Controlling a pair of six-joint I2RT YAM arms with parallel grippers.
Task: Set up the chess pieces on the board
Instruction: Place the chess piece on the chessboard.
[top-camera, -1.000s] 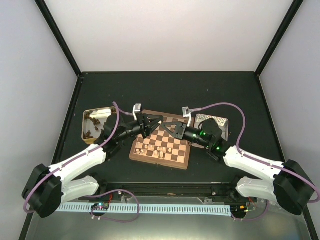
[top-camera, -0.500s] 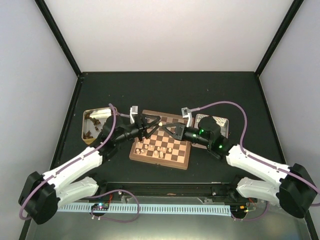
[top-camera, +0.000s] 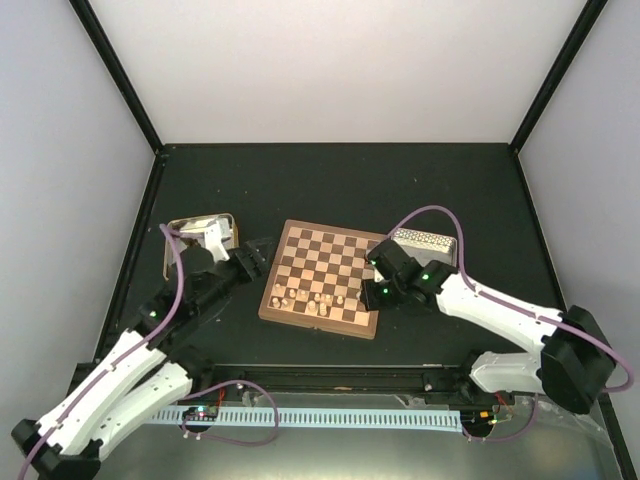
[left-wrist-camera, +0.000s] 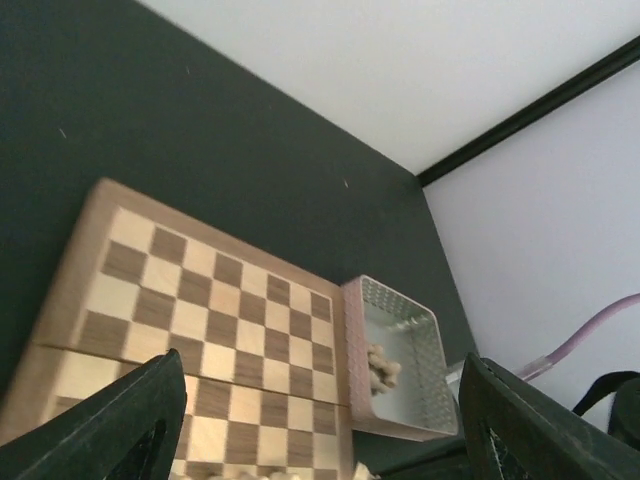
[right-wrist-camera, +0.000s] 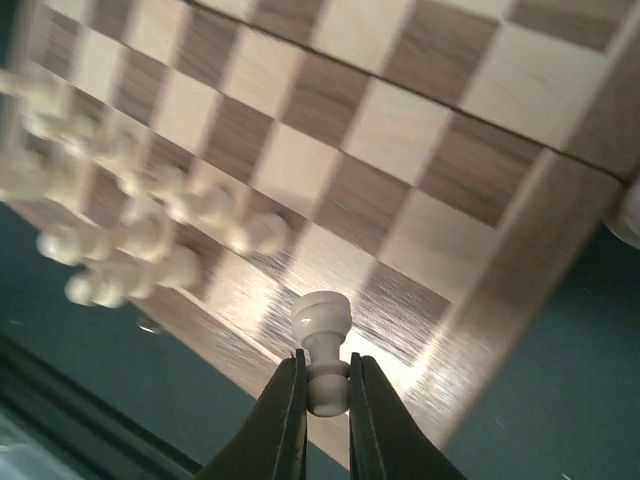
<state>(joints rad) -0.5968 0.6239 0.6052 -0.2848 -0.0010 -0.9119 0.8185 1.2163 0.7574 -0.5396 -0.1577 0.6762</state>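
Observation:
The board (top-camera: 322, 270) lies mid-table, with several pale chess pieces (top-camera: 313, 299) in its two near rows and the other squares bare. My right gripper (right-wrist-camera: 326, 360) is shut on a pale piece (right-wrist-camera: 320, 318), holding it by the stem above the board's near right corner (right-wrist-camera: 420, 300); from above this gripper (top-camera: 376, 293) sits at that corner. My left gripper (top-camera: 254, 262) hangs just left of the board, open and empty. In the left wrist view its wide-apart fingers (left-wrist-camera: 130, 420) frame the board (left-wrist-camera: 200, 300).
A metal tin (top-camera: 176, 238) left of the board holds dark pieces (top-camera: 184, 258). A second tin (top-camera: 428, 240) to the board's right holds a few pale pieces (left-wrist-camera: 381, 368). Black side rails and white walls enclose the table.
My left arm has pulled back off the board to the left and its gripper has opened. My right gripper has moved from mid-board to the near right corner, still shut.

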